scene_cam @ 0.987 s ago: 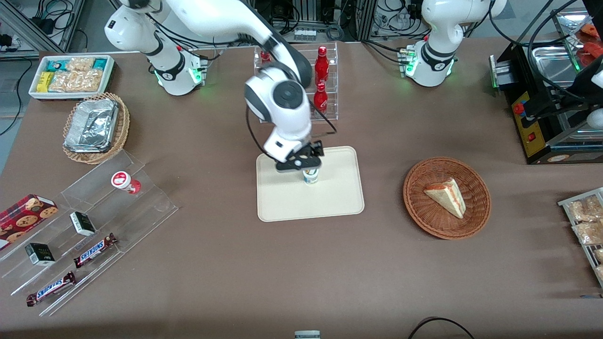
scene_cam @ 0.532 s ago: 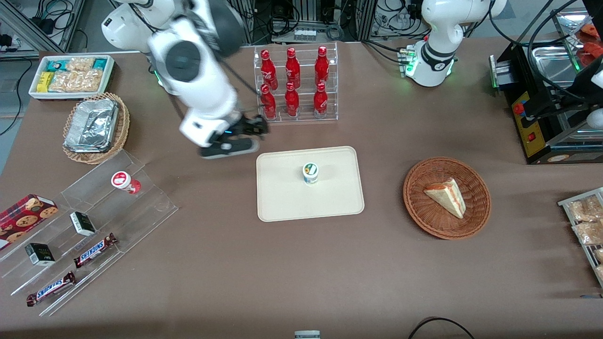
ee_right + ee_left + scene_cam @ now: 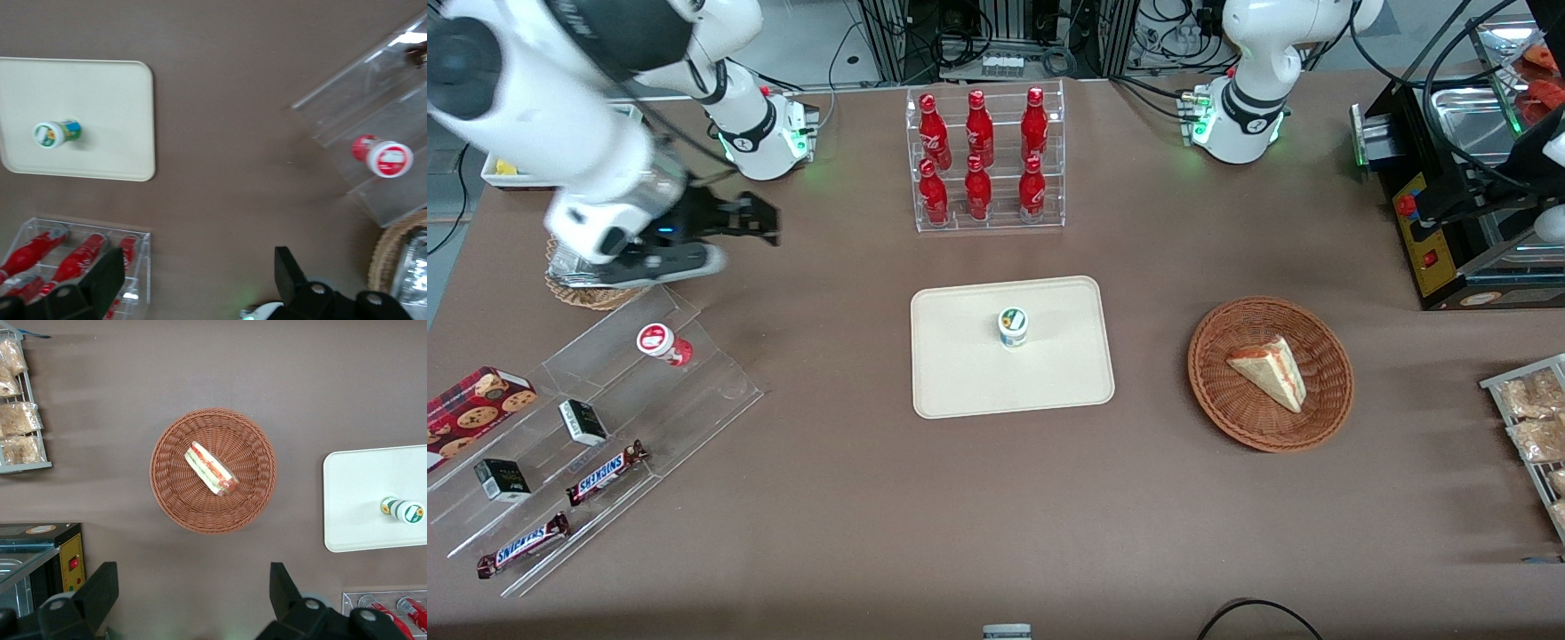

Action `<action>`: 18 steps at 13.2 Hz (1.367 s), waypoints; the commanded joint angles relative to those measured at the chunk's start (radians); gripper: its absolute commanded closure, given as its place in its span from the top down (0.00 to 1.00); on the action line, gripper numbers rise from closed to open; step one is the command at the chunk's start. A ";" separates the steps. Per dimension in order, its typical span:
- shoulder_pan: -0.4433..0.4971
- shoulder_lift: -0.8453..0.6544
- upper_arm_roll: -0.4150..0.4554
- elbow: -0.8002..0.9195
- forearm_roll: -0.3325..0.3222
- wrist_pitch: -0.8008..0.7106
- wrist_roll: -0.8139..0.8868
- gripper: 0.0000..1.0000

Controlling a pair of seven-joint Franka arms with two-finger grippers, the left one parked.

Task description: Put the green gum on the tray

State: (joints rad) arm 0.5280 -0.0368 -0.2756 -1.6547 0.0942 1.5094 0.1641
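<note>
I see a brown table (image 3: pixel 871 498) spread with snacks. Toward the working arm's end, a clear stepped rack (image 3: pixel 596 427) holds one red gum (image 3: pixel 663 343), two dark boxes and two Snickers bars. My gripper (image 3: pixel 751 220) hangs in the air above the table near that end, well apart from the tray (image 3: pixel 969 382), fingers spread wide and empty. One green gum (image 3: pixel 1013 326) stands upright on the tray, near its middle. Six red bottles (image 3: pixel 978 156) fill a clear stand farther from the camera. One sandwich wedge (image 3: pixel 1267 370) lies in a wicker basket (image 3: pixel 1227 418).
</note>
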 commanded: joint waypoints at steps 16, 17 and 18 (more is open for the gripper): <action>-0.525 0.014 0.190 0.050 -0.054 -0.032 -0.187 1.00; -0.526 0.018 0.188 0.050 -0.056 -0.029 -0.189 1.00; -0.526 0.026 0.188 0.050 -0.057 -0.022 -0.198 1.00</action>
State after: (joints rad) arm 0.0179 -0.0276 -0.0916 -1.6183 0.0177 1.4921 -0.0195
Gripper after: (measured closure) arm 0.000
